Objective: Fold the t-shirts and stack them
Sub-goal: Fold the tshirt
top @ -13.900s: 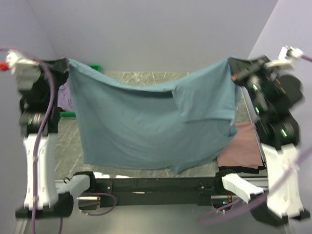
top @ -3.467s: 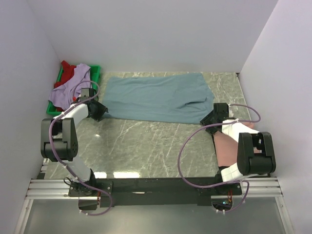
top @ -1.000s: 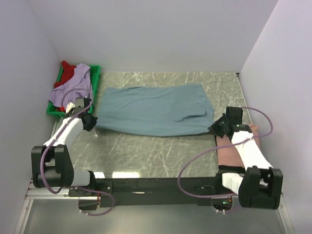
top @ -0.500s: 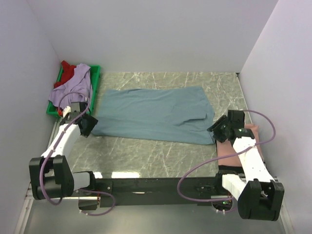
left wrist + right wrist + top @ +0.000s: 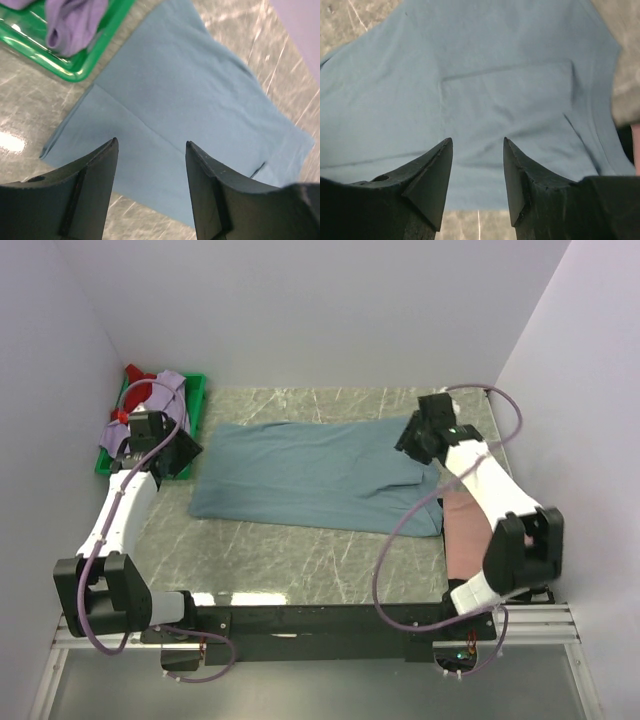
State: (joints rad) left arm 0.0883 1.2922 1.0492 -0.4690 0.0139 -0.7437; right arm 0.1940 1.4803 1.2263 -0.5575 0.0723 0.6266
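Marble table (image 5: 300, 560) from above: blue shirt (image 5: 310, 475) lies flat mid-table, seemingly laid out for folding. Left gripper (image 5: 183, 452) and right gripper (image 5: 408, 440) hover at its far corners. Left wrist: jaws apart, empty, near tray (image 5: 75, 67). Right wrist: jaws apart above cloth.

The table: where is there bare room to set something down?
Bare marble lies between the grey-blue shirt and the arm bases; a thin strip behind it, along the back wall. Crowded: green tray left, pink shirt right.
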